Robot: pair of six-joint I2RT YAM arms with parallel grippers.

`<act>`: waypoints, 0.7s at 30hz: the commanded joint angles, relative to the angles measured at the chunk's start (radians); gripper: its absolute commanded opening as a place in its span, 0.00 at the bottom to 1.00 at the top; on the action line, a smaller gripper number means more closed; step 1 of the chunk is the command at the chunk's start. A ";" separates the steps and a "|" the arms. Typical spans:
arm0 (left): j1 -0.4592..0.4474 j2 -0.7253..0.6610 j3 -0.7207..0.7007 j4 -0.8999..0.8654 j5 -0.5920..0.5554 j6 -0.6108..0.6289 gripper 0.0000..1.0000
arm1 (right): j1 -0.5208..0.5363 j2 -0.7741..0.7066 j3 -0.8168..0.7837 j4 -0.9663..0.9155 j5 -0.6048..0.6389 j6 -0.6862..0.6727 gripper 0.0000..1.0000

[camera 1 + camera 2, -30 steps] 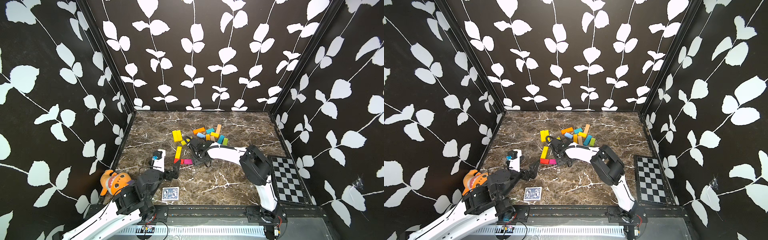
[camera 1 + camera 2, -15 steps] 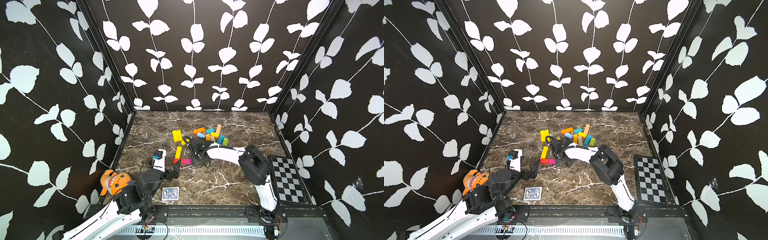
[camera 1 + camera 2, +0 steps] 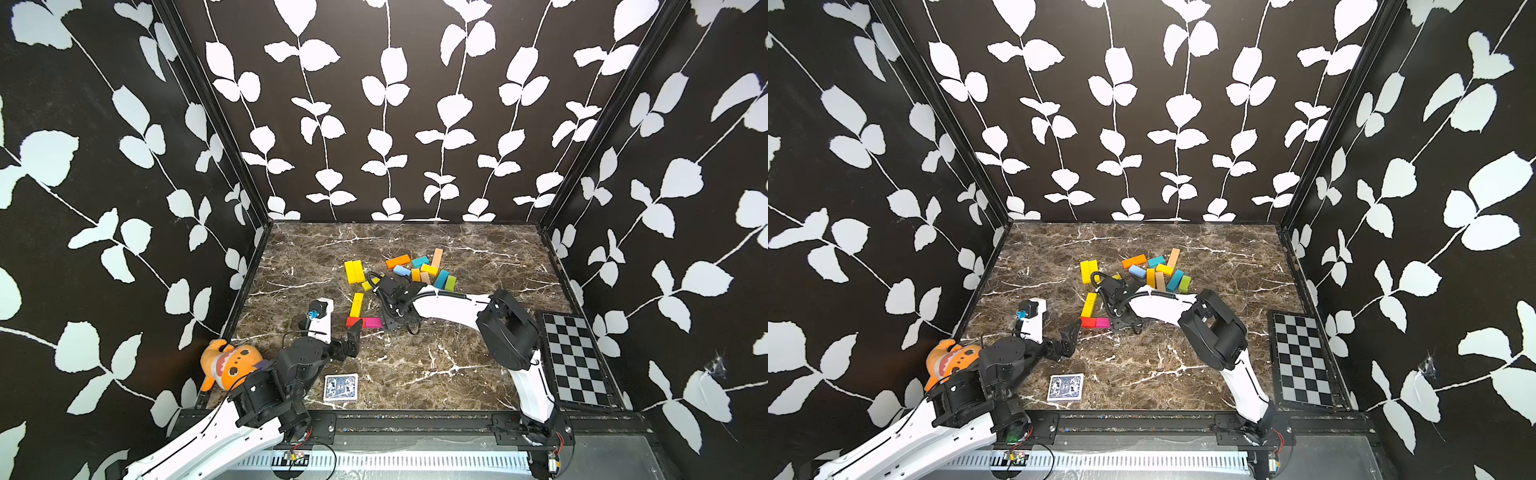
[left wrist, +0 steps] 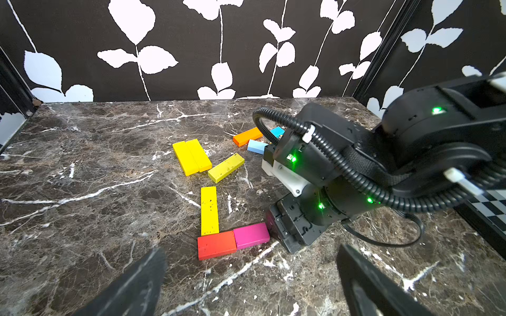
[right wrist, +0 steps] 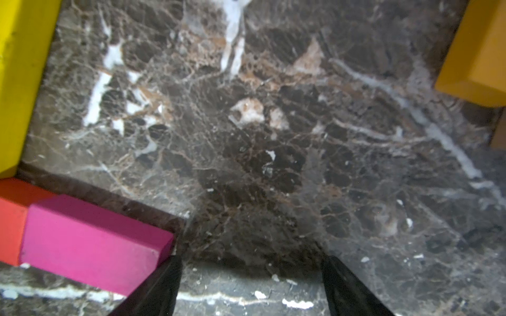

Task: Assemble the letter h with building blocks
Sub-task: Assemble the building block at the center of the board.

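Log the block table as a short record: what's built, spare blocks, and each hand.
Built so far: yellow bar with one end against red bar; pink bar end to end with the red one
Spare blocks: loose pile farther back, beside two yellow bars lying side by side
Left hand: open, empty, near the red bar
Right hand: open, empty, at the pink bar's free end
Other: playing card, plush toy, checkerboard

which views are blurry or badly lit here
Right wrist view: mostly clear, the pink block and marble table distinct, only the fingertips soft, a dark shadow between the fingertips. Left wrist view: red block crisp, only its own fingers blurred. In both top views: sharp, evenly lit.
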State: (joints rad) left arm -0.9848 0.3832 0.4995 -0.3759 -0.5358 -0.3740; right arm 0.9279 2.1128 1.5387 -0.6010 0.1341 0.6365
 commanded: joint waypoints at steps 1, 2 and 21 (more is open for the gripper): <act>0.006 0.003 -0.001 0.006 -0.007 0.001 0.99 | -0.005 -0.053 0.007 0.031 0.049 -0.011 0.83; 0.006 0.002 0.002 0.005 -0.004 0.000 0.99 | -0.005 -0.068 0.001 0.057 0.053 -0.024 0.84; 0.006 -0.015 0.013 -0.012 -0.002 -0.013 0.99 | -0.053 0.239 0.432 -0.040 -0.043 -0.118 0.79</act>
State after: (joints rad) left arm -0.9848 0.3779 0.4995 -0.3767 -0.5350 -0.3782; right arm 0.8803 2.3219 1.9278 -0.5747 0.0937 0.5449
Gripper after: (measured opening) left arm 0.990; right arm 0.789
